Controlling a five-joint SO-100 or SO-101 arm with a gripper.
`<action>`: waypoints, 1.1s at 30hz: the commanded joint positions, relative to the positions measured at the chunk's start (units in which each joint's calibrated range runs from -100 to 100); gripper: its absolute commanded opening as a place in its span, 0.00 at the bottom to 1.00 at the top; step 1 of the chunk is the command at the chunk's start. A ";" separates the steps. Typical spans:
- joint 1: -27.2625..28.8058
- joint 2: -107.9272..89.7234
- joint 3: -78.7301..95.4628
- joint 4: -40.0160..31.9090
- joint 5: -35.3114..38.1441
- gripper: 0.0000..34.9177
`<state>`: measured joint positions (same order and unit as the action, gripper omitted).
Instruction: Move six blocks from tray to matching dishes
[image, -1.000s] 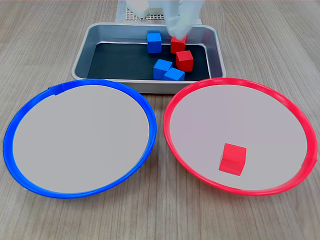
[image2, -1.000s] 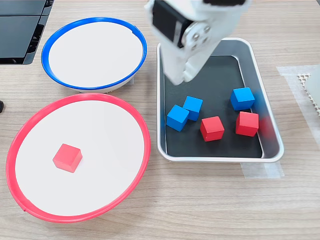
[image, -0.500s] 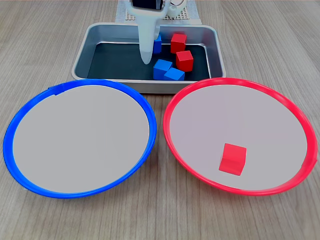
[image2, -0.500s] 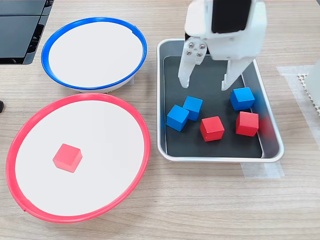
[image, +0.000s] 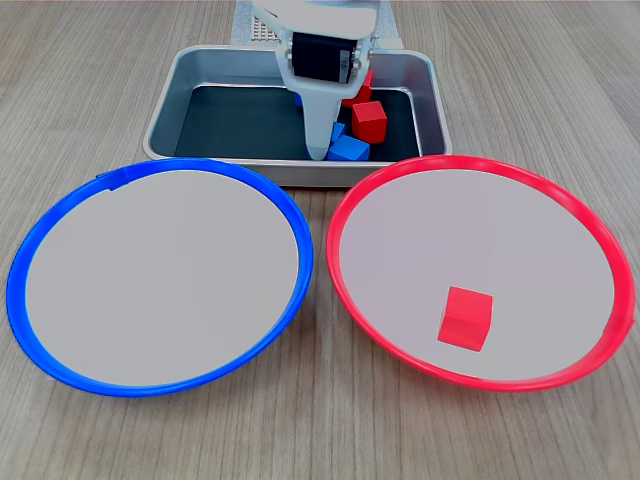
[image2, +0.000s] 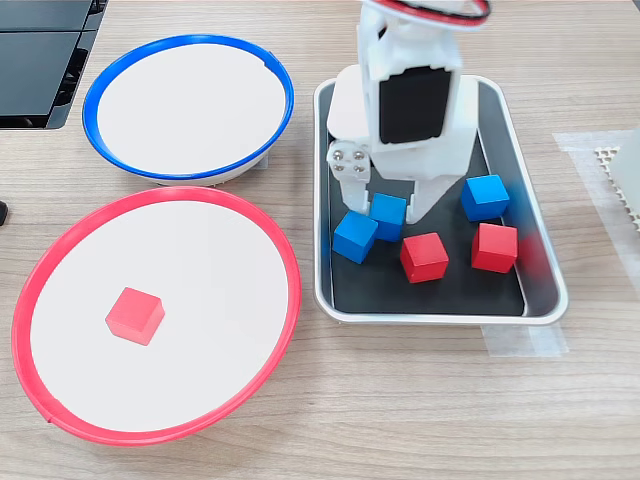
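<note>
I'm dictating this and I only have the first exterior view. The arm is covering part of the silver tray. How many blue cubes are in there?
Observer: Three. In the second exterior view the tray holds a blue cube on the left, a middle blue cube and a far blue cube near the second exterior view's right wall.
Operator: Which one is the arm going for?
Observer: The middle blue cube. The fingers stand one on each side of it, open, not yet closed on it.
Operator: Is anything crowding it?
Observer: Yes. The blue cube on the left appears to touch the middle one, right below one finger.
</note>
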<state>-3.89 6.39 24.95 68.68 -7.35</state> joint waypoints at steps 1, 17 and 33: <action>-0.11 -0.38 -3.61 1.28 0.20 0.01; 11.00 18.72 -58.14 11.92 1.66 0.01; 10.06 2.77 -34.74 10.69 12.55 0.01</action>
<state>7.26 21.14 -20.24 75.04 -0.71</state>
